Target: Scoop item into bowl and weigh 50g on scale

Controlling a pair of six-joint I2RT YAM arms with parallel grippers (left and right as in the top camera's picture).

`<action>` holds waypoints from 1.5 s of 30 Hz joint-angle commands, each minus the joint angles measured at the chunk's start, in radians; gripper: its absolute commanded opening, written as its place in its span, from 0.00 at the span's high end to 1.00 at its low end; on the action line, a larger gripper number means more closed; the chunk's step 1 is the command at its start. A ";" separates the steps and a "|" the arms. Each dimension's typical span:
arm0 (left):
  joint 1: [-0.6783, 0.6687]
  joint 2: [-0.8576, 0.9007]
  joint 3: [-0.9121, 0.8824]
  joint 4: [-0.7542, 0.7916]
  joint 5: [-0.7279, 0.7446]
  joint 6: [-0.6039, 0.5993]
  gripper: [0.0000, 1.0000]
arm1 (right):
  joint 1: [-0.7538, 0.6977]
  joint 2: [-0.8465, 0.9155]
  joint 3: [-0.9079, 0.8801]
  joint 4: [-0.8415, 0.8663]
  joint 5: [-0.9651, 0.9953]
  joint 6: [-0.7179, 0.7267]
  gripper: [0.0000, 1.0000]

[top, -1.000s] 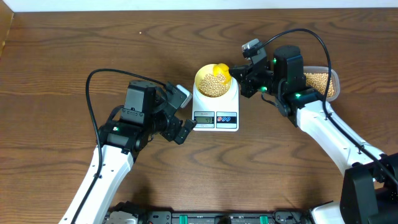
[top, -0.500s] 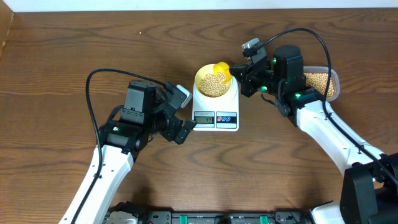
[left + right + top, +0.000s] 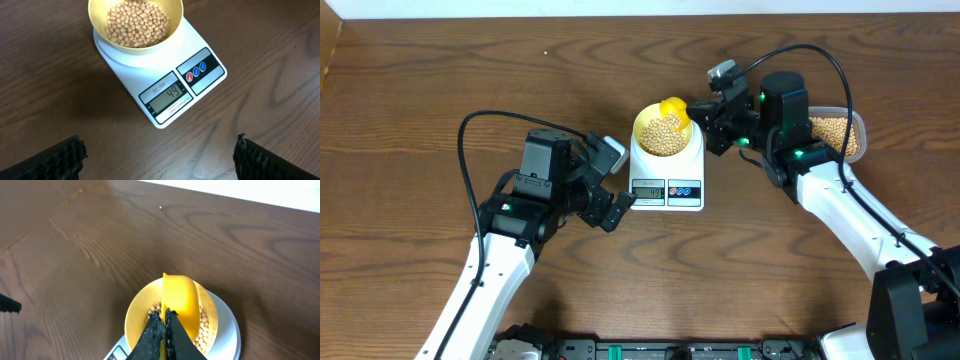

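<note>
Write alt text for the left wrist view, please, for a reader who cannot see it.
A pale yellow bowl of tan beans sits on a white scale reading 49. Open fingers of the left gripper frame the bottom corners.

It looked like a robotics lab bench. A dark wood-grain table met a white wall at the far edge. A cabled left arm and right arm rose from a near black rail, flanking a digital scale.

Dark brown wood-grain table fills the view. A white strip runs along its far edge; wall or floor, cannot tell. Pale speck on far left. Light even, shadows soft.
</note>
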 commanded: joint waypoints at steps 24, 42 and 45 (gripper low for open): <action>0.004 0.002 -0.001 0.002 -0.006 -0.005 0.03 | 0.007 0.008 0.002 0.000 0.003 0.025 0.99; 0.004 0.002 -0.001 0.002 -0.006 -0.005 0.03 | -0.115 0.007 0.002 0.113 -0.270 0.388 0.99; 0.004 0.002 -0.001 0.002 -0.006 -0.005 0.03 | -0.144 0.007 0.002 0.113 -0.271 0.466 0.99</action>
